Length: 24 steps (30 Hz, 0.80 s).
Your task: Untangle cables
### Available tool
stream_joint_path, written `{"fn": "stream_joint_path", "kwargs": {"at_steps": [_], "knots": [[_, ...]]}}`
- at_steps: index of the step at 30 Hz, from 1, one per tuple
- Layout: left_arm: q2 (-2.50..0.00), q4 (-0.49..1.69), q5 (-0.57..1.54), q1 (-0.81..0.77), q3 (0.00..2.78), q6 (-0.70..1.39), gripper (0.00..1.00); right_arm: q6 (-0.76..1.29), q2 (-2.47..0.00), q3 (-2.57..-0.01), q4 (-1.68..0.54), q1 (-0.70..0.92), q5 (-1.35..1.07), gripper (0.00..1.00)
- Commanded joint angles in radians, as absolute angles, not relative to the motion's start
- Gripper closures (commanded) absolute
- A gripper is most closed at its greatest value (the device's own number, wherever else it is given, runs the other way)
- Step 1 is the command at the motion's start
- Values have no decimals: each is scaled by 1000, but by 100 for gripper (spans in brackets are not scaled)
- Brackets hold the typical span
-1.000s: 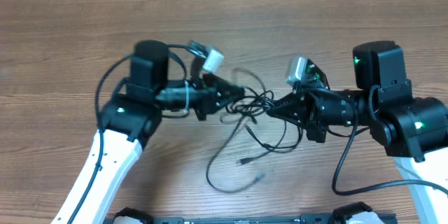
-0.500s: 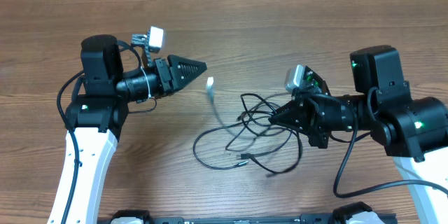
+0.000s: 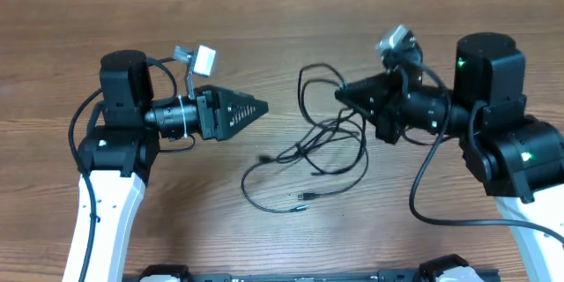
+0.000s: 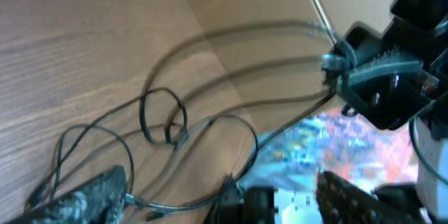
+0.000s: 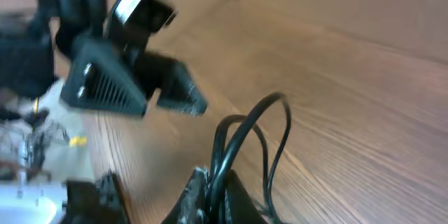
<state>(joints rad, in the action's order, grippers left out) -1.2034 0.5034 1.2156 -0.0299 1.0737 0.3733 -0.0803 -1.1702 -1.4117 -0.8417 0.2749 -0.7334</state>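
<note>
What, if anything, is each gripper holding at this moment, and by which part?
The right gripper pinches the tangled black cables at a bunch of loops on the tangle's upper right side. The left gripper holds nothing.

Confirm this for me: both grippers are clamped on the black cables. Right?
Not quite. Only the right gripper is clamped on the black cables. The left gripper holds nothing and sits apart from them, as the overhead view shows.
</note>
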Motion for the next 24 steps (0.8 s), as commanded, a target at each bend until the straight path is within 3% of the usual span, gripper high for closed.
{"fn": "stream_joint_path", "kwargs": {"at_steps": [1,6,10,15,21,24], "knots": [[-1180,520,1198,-30,1082,305,12,64,-1167,-1444,-816,274,-735,96],[-1180,520,1173,-107,1082,256,11,142,-1165,-1475,-742,274,-764,96],[-1180,519,881,-249,1082,441,10,205,-1164,-1475,-688,274,-774,96],[-1181,496,430,-395,1082,855,4,206,-1163,-1475,-683,274,-871,96],[-1192,303,308,-503,1082,879,0,206,-1163,-1475,-674,274,-1061,96],[-1195,314,182,-509,1082,844,0,210,-1159,-1475,-658,274,-1114,96]]}}
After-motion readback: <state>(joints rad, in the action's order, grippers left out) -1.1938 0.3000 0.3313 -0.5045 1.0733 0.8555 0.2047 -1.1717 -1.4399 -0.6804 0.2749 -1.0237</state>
